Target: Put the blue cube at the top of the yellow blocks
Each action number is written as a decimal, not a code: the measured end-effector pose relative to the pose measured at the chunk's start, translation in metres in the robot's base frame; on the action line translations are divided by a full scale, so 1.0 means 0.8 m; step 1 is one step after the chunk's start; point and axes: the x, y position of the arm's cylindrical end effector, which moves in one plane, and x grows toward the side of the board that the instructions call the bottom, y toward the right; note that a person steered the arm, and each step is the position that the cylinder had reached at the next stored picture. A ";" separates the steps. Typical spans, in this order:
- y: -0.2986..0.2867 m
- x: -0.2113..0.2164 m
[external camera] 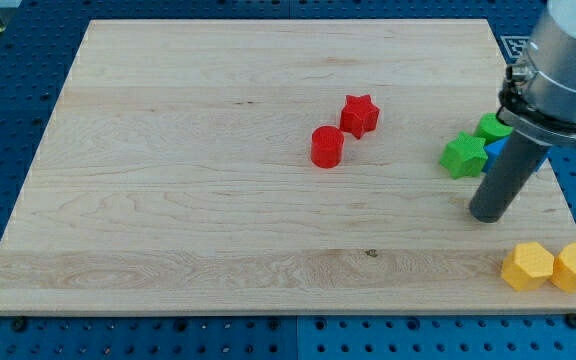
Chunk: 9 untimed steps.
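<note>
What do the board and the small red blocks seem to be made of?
The board looks like pale wood with a matte finish: grain lines and a small knot show. The red cylinder and red star look like moulded or printed plastic, uniformly coloured and slightly dull; which one, I cannot tell.

On my feed I count two red plastic blocks, a red star-shaped block [360,115] and a red cylinder block [327,146]. There are two green plastic blocks: a green star-shaped block [463,155] and a second green block [492,127] whose shape I cannot tell behind the arm. I count two yellow blocks, a yellow hexagonal block [526,266] and a second yellow block [574,266]. Two blue blocks show as slivers. That makes eight blocks on one pale wooden board [188,180].
</note>
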 end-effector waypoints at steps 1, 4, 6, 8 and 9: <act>0.038 0.000; 0.115 -0.070; 0.084 -0.160; 0.089 -0.113; 0.089 -0.113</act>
